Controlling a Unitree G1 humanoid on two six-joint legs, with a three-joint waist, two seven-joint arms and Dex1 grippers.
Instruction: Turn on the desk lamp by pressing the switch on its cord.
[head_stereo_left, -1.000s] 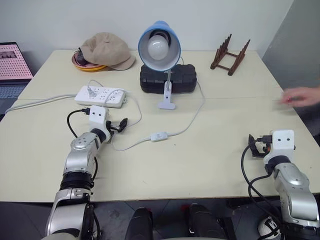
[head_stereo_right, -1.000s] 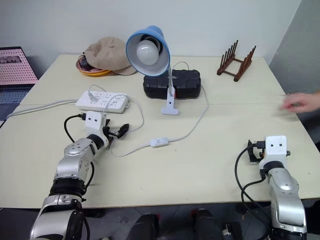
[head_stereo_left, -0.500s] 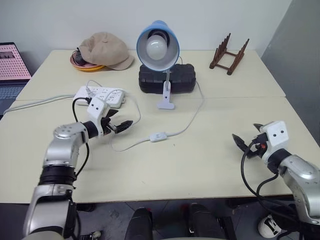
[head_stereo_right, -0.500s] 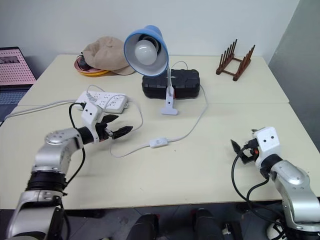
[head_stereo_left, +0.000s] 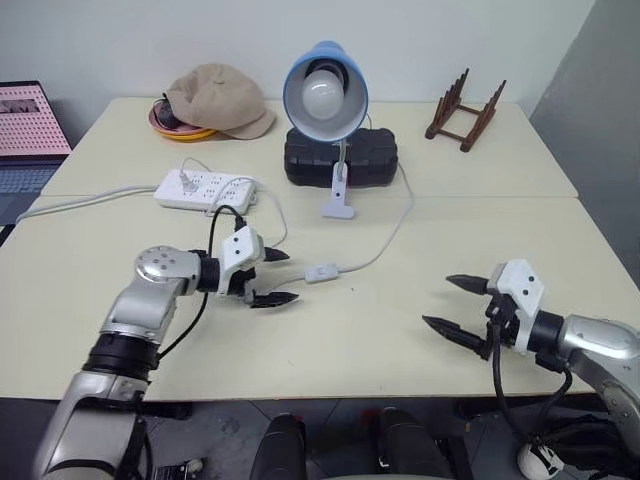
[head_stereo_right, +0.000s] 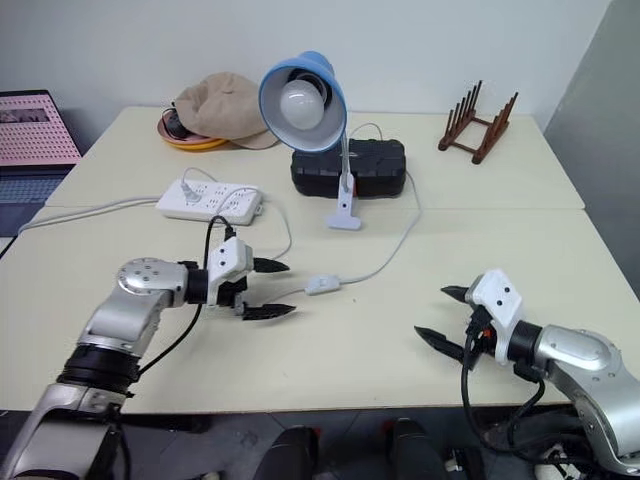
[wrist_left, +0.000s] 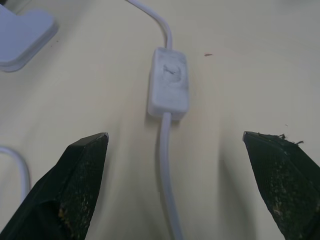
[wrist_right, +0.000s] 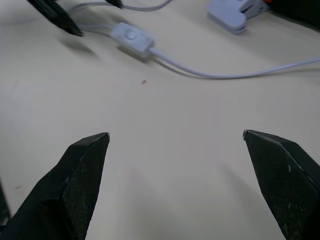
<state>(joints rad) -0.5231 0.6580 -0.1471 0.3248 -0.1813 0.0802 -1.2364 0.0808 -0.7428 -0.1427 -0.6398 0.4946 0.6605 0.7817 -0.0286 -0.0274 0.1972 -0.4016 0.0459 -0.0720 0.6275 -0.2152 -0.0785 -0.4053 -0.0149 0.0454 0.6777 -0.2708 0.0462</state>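
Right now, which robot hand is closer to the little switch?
Left. The left gripper is open just beside the switch, pointing at it. The right gripper is open too, farther off across the table.

Matt cream worktop (head_stereo_left: 420, 330), smooth, faintly speckled. Small white oblong plastic switch (wrist_left: 168, 82), slightly scuffed, on thin smooth white cord (wrist_left: 169, 185). Glossy light-blue round lamp shade (head_stereo_left: 352, 80) over frosted white bulb (head_stereo_left: 323, 96). Soft beige cloth cap (head_stereo_left: 215, 100). Dark brown wooden rack (head_stereo_left: 462, 110). Black textured plastic case (head_stereo_left: 340, 158). Rough, dusty black pincer fingertips (wrist_left: 82, 175).
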